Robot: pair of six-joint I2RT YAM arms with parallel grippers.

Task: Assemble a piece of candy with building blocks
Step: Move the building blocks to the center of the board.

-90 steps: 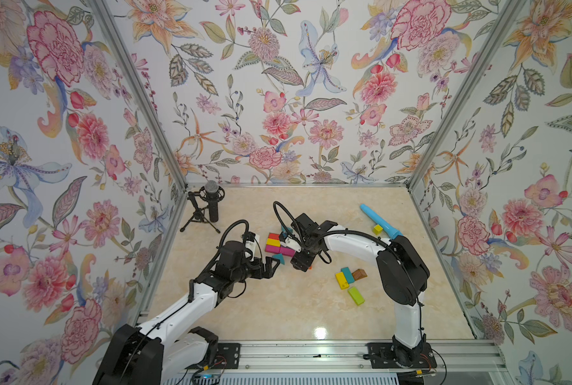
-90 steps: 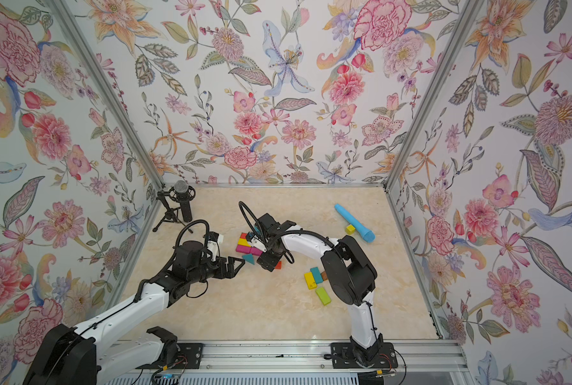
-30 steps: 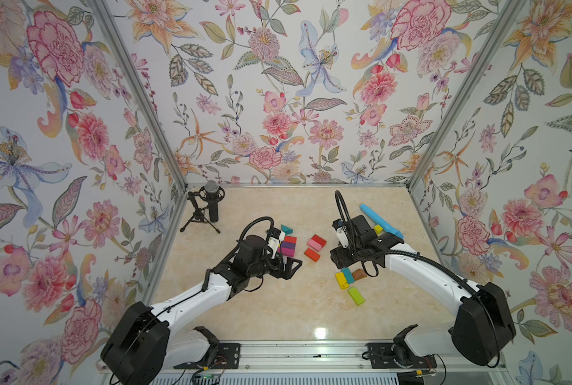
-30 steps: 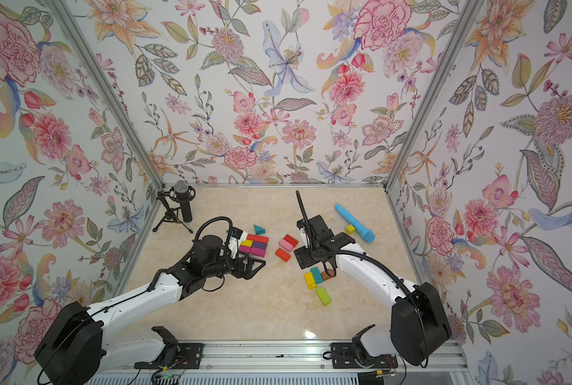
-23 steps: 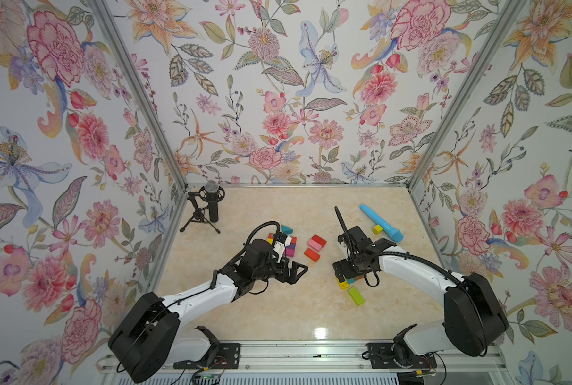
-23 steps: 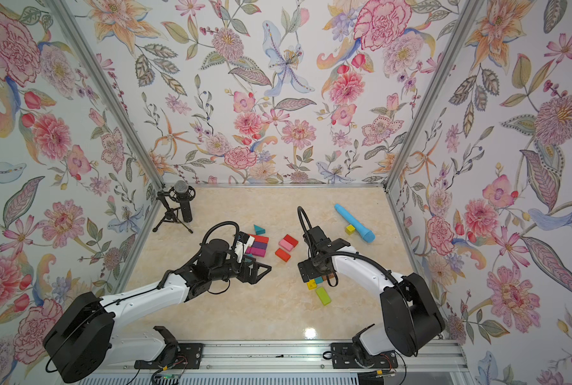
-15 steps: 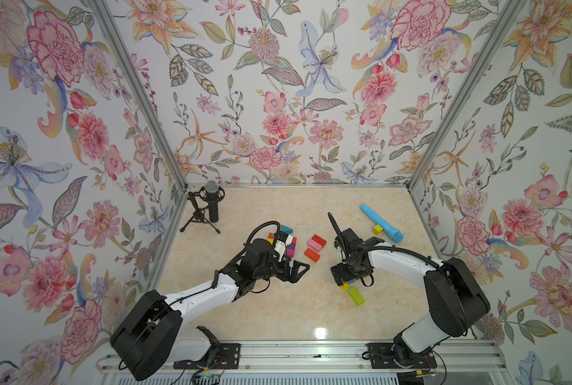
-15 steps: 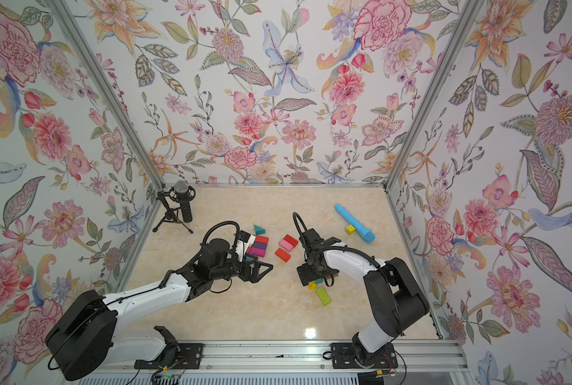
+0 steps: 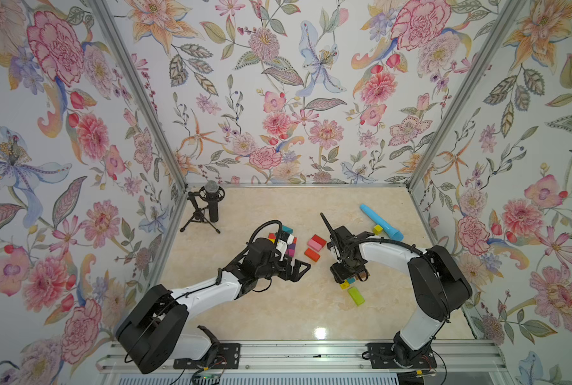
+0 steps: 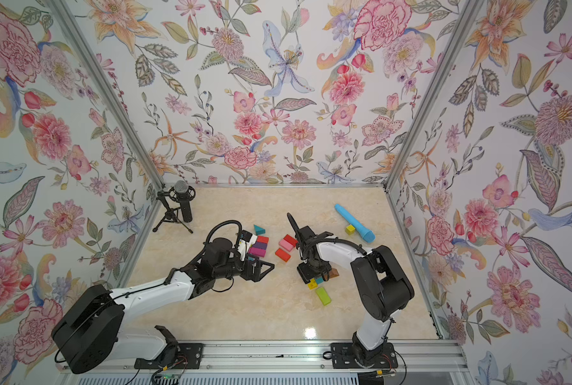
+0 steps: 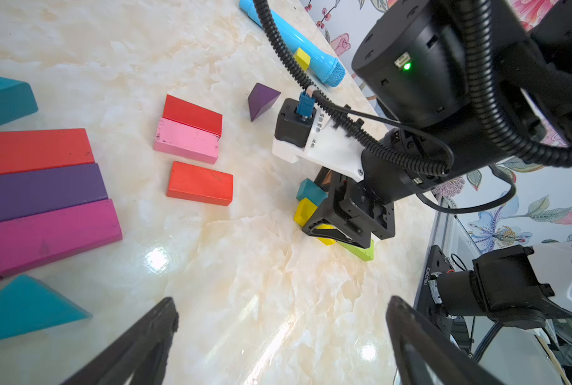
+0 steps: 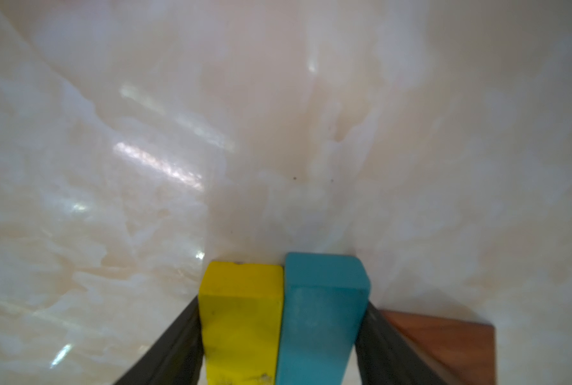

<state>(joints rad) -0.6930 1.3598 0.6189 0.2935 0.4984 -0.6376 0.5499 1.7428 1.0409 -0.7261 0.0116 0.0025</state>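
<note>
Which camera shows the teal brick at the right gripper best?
The right wrist view: the teal brick shows close up, side by side with the yellow brick between the fingers of the right gripper. In both top views only a sliver peeks from under the gripper; the left wrist view shows one end.

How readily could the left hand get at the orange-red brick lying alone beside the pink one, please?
Probably yes. The left hand stands open, with only bare table between it and the orange-red brick; the right hand is off to one side, closed on the yellow and teal bricks.
</note>
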